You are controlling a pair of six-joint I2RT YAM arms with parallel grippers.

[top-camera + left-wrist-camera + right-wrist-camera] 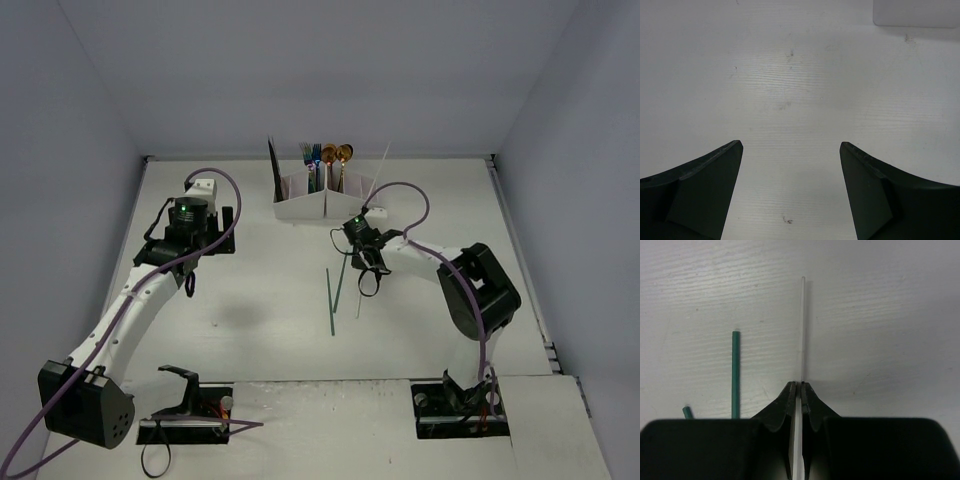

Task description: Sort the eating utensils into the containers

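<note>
The white organiser box (300, 205) stands at the back of the table with forks, spoons and a dark piece upright in it, and a white chopstick (381, 168) leaning out at its right. My right gripper (367, 268) is low over the table in front of the box. Its jaws (799, 385) are shut on another white chopstick (803, 325), which lies flat and points away from the fingers. Two teal chopsticks (735, 375) lie just left of it. My left gripper (791, 145) hangs open over bare table at the left (200, 240).
The teal chopsticks (336, 290) lie mid-table, coming together toward their near ends. A pale rectangular shape (915, 12) shows at the top right of the left wrist view. Grey walls close the table on three sides. The arm bases (460, 405) sit at the near edge.
</note>
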